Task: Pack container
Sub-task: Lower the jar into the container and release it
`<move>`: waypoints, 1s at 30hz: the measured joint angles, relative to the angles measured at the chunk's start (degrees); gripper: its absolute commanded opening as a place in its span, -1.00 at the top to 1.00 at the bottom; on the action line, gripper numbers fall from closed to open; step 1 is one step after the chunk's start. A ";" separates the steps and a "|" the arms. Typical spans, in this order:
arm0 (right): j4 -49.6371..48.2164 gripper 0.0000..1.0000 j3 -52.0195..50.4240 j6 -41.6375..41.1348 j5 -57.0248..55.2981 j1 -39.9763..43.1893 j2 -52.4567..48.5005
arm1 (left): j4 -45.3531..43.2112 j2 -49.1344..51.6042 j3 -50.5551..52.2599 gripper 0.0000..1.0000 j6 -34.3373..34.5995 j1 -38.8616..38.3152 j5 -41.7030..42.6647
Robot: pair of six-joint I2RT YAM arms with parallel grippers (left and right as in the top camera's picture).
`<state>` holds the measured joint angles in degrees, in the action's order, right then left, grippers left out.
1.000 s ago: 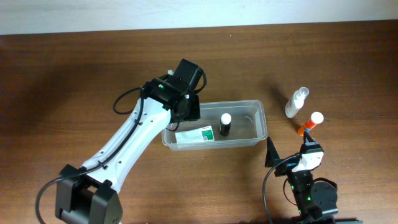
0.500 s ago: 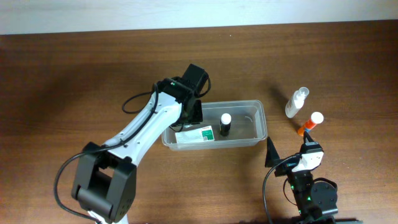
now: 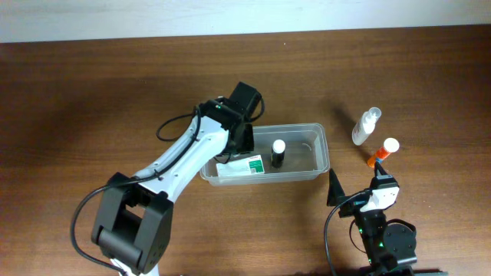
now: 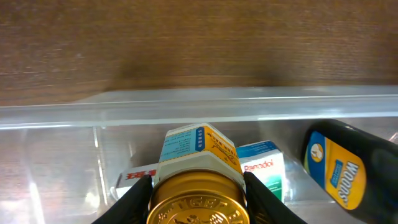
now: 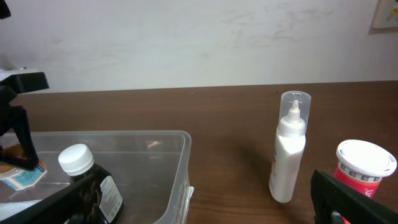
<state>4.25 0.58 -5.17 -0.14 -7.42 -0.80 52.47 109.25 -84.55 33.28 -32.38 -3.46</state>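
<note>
- While the left arm stretches across the wooden table (image 3: 92, 92), the left gripper (image 3: 241, 139) hangs over the container (image 3: 323, 157), at the end away from the two loose bottles.
- Seen from the left wrist, this gripper's two black fingers (image 4: 135, 199) clamp a gold-capped jar (image 4: 198, 155) from either side. The jar has a blue, white and yellow label and is lowered between the tub's walls. Whether it touches the floor cannot be told.
- The container stands near the middle of the table, its long side running across the overhead view. It is clear-walled, with a rim and rounded corners.
- Inside it, a dark bottle (image 3: 278, 152) with a white cap stands upright around the middle. A white-and-green box (image 3: 245, 165) lies flat between that bottle and the gripped jar.
- From the left wrist, the box shows just beyond the jar, and the dark bottle's yellow label shows off to one side.
- Outside the tub, a white spray bottle (image 3: 366, 126) stands upright near an orange bottle (image 3: 381, 153) with a white cap. Both are apart from the container.
- The right gripper (image 5: 199, 186) is held well above the table near the table's front edge, close to the container's corner. Its jaws are spread wide and hold nothing.
</note>
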 measured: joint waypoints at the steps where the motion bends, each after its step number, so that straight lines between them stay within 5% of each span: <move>1: 0.00 -0.97 0.00 0.04 0.00 0.00 0.00 | -0.13 0.02 0.02 0.37 0.02 -0.11 0.00; 9: 0.00 -0.97 0.00 0.00 0.00 0.00 0.00 | -0.42 1.40 0.02 0.36 0.02 -0.20 -0.04; 22: 0.00 -0.97 0.00 0.04 0.02 0.00 0.00 | -0.50 4.11 0.15 -0.11 0.13 -0.17 -0.07; 30: 0.00 -0.97 0.00 0.00 0.00 0.00 0.00 | 0.55 4.11 -0.04 -0.16 0.13 -0.17 -0.04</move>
<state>4.25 0.58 -5.17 -0.14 -7.42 -0.80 53.01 113.36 -84.60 33.41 -32.56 -3.51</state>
